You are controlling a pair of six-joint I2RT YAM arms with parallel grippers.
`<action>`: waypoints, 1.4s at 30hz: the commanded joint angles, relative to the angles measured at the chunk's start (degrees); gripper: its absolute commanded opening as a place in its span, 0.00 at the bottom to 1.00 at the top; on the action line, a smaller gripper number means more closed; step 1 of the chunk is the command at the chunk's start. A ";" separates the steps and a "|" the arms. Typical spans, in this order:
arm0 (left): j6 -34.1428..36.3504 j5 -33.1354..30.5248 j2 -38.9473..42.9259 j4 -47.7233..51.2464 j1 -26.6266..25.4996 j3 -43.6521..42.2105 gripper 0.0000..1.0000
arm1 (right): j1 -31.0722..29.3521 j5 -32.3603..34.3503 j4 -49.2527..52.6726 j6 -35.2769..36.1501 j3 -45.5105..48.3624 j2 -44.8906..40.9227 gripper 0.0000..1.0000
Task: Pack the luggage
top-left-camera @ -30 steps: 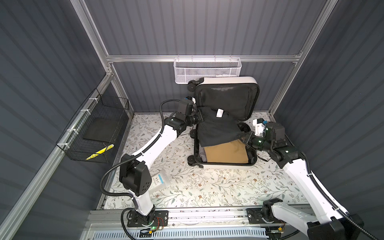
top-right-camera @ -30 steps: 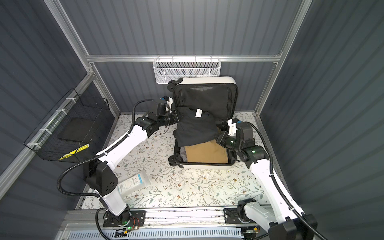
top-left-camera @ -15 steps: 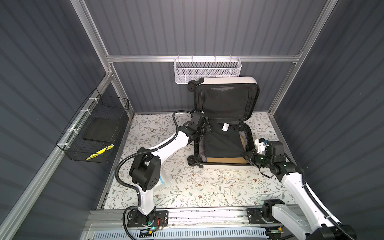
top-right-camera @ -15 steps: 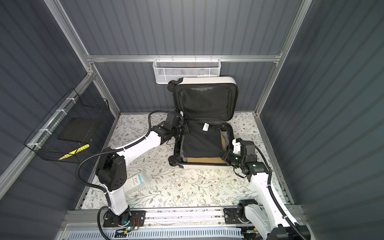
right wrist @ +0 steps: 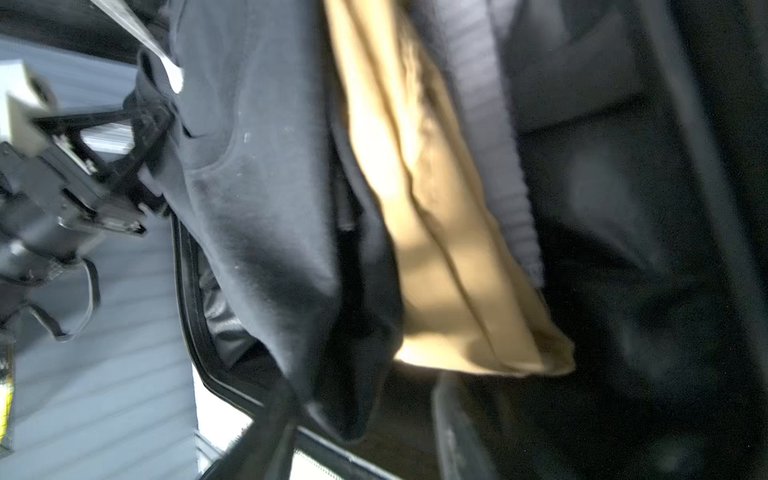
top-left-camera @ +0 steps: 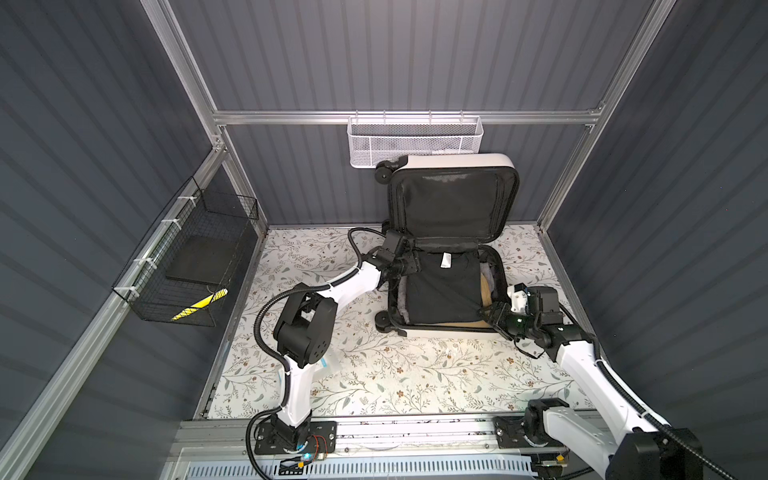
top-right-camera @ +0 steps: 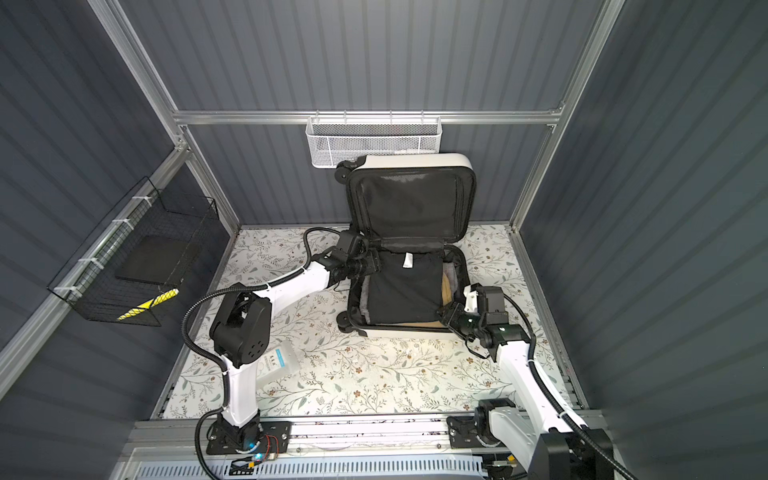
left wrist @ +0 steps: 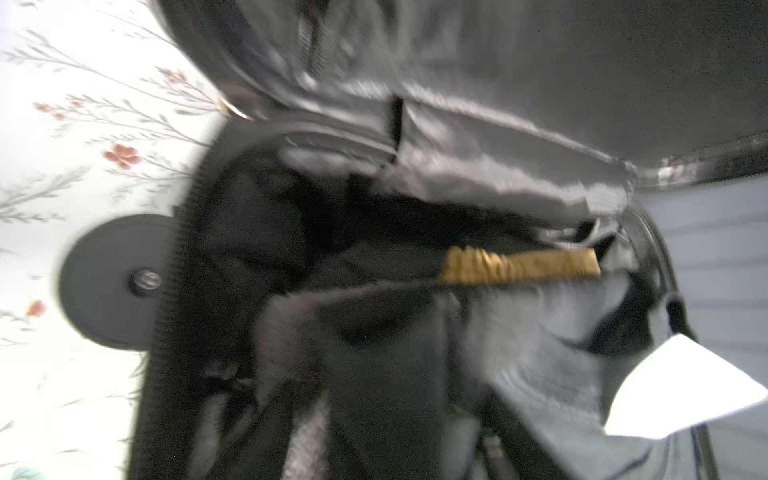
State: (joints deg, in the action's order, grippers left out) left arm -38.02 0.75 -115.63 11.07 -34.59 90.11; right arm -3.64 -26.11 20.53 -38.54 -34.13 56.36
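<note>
Right gripper [top-left-camera: 489, 312] sits at the near right corner of the luggage [top-left-camera: 453, 203], against the black garment [top-left-camera: 440, 291]; jaws about half open and opening. Left gripper [top-left-camera: 409, 264] is at the far left corner, likewise opening. The luggage lies open by the back wall. Recommend releasing only once the cloth lies flat within the rim.

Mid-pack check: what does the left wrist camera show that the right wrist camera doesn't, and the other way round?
Only the left wrist view: a black spinner wheel of the luggage, seen against the floral table cover.

Only the right wrist view: the left gripper at the edge of the black garment, and a grey ribbed knit beside the tan garment.

Both: the black garment with its white tag, lying over the tan garment inside the open luggage.
</note>
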 commanded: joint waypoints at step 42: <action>3.36 16.71 -5.24 -0.32 -1.36 14.11 1.00 | -6.22 -1.34 -10.15 -6.01 -3.07 8.64 0.67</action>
State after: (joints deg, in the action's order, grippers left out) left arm -36.38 16.78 -124.25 9.32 -35.97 102.65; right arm -10.66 -27.92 7.70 -46.13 -35.62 66.65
